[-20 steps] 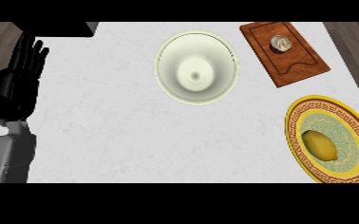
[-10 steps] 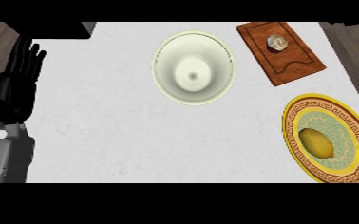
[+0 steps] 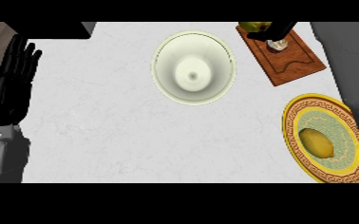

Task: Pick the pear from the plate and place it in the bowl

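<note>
Since half a second ago your view has tipped a little: the wooden board now reaches nearer the top edge, and your dark right hand, holding the green pear, shows at the board's far end, where earlier only a small round item sat. Nothing else on the counter appears to have moved.

Your left hand rests at the left edge, fingers straight and pointing up, holding nothing. Your right hand shows at the top edge of the view, holding the pear.

A lemon lies untouched on the yellow-rimmed plate at the lower right, roughly in the plate's middle. The pale bowl stands well apart from it, up and to the left, and holds nothing you can see.

So, by my reading, part of the task is done already. You have the rest ahead: carry the pear across the counter and set it in the bowl. The right hand looks the natural choice, since it already holds the pear.
</note>
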`<state>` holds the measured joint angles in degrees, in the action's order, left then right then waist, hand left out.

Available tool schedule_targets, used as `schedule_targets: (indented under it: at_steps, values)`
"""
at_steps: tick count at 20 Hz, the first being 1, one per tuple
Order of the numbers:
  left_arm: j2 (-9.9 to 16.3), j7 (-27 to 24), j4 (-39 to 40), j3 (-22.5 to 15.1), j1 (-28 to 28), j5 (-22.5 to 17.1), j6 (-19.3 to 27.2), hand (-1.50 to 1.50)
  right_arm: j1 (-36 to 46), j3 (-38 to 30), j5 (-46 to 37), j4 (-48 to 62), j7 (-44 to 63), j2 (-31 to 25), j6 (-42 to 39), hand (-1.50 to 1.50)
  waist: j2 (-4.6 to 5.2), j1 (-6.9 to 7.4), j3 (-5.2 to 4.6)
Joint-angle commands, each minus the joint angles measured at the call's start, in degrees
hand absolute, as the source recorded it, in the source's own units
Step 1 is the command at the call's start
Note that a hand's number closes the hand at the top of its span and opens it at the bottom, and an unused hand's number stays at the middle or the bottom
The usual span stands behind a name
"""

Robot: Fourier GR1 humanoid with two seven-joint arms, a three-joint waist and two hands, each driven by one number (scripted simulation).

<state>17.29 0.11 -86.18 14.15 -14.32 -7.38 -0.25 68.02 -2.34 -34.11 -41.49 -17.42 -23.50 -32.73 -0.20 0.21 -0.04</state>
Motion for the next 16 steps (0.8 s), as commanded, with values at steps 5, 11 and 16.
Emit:
schedule_targets:
  at_steps: [5,11,16]
  values:
    - [-0.93,-0.01,1.55,-0.67,-3.1,1.03,1.38,0.0,-4.55,4.34,-3.9,-2.57,6.8,11.15,7.06,1.5,0.27,0.03,0.03]
    - [-1.37,-1.94,0.12,-0.84,-0.17,0.73,0.03,0.0,-6.79,6.64,-11.3,7.15,8.35,15.19,20.77,1.5,0.74,1.21,0.03]
    - [-0.59,-2.31,2.21,0.34,-1.8,0.14,-0.28,0.0,-9.3,3.07,-8.67,12.54,9.3,19.03,23.98,-1.5,0.84,1.13,0.05]
